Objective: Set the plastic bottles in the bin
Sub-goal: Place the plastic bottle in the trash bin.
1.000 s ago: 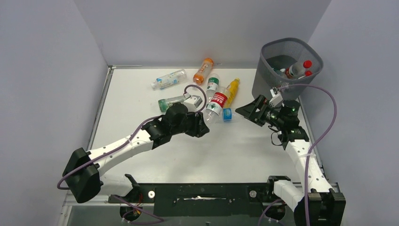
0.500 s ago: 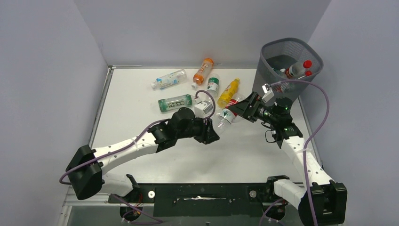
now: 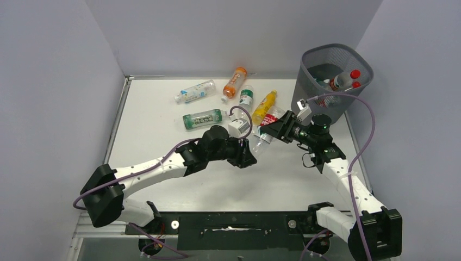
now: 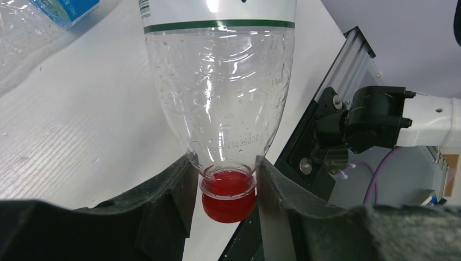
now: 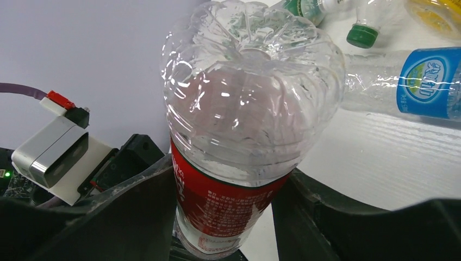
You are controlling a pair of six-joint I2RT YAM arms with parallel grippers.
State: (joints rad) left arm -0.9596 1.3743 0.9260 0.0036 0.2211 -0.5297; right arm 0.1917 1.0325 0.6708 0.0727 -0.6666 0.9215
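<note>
A clear plastic bottle with a red label and red cap hangs above the table between both grippers. My left gripper is opening at its neck just above the red cap, with the fingers still at the shoulder in the left wrist view. My right gripper is shut on the labelled body from the other end, and the bottle's base faces the right wrist camera. The wire-mesh bin stands at the far right with red-capped bottles inside.
Loose bottles lie on the far half of the table: orange, yellow, green-capped, green-labelled and blue-labelled. Another blue-labelled bottle lies just beyond my right gripper. Grey walls close in the table on three sides.
My left arm has carried the bottle to the right. The right gripper moved left to meet it and closed its wide-open jaws around the body.
</note>
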